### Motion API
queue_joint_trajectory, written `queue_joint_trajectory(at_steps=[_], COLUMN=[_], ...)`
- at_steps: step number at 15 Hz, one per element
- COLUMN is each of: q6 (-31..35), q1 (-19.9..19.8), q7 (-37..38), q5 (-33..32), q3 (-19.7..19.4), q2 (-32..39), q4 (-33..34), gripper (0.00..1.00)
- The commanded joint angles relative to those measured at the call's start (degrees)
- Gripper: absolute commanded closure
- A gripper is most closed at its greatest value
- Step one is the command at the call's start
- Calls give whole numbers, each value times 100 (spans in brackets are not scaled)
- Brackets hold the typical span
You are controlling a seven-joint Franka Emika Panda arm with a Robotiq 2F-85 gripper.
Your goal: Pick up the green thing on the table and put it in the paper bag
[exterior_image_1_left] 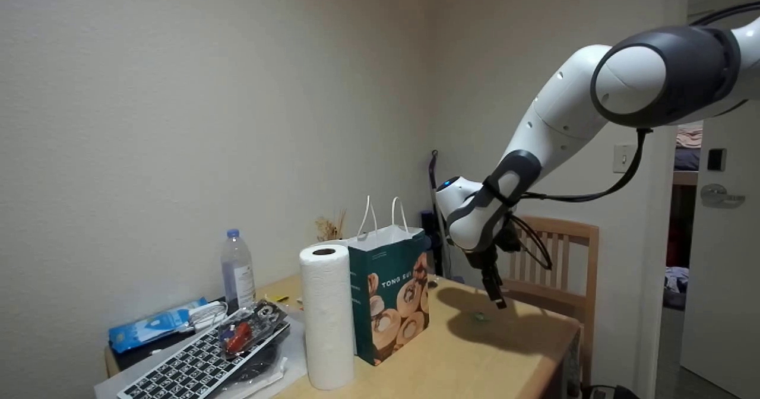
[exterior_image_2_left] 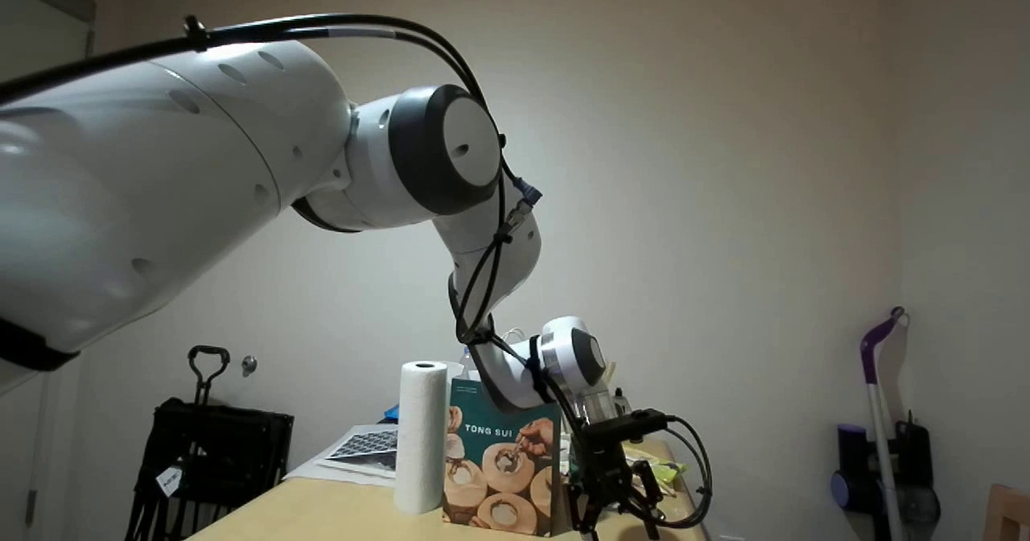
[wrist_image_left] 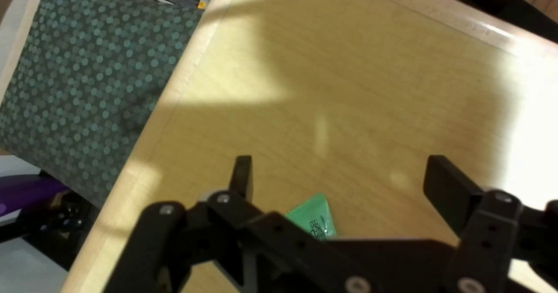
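The green thing is a small bright-green wrapper with dark print [wrist_image_left: 313, 216], lying flat on the tan table [wrist_image_left: 370, 88]. In the wrist view its lower part is hidden behind the gripper. It also shows as a speck in an exterior view [exterior_image_1_left: 480, 316]. My gripper [wrist_image_left: 340, 166] is open and empty, with its fingers wide apart. It hangs above the table close to the wrapper, also seen in both exterior views [exterior_image_1_left: 499, 304] [exterior_image_2_left: 620, 533]. The dark-green paper bag [exterior_image_1_left: 380, 265] stands upright with white loop handles; it also shows here [exterior_image_2_left: 499, 420], partly behind the arm.
A white paper-towel roll [exterior_image_1_left: 329, 322] stands beside the bag. A keyboard [exterior_image_1_left: 196, 357] with a plastic packet on it, a bottle [exterior_image_1_left: 237, 271] and a blue box [exterior_image_1_left: 157, 325] lie beyond. A wooden chair [exterior_image_1_left: 552, 230] with a patterned cushion [wrist_image_left: 100, 75] stands at the table edge.
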Motion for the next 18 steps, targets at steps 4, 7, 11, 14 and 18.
queue_joint_trajectory(at_steps=[4, 7, 11, 14, 18], q6=[726, 897, 791, 630, 170], q1=[-254, -318, -144, -179, -217], q7=[-1131, -1976, -1730, -2094, -2476], q5=[-170, 15, 27, 11, 86], q3=[194, 404, 257, 320, 293], q2=[300, 612, 606, 850, 1318], q4=[234, 599, 570, 826, 1306], gripper=[0, 0, 0, 0, 25])
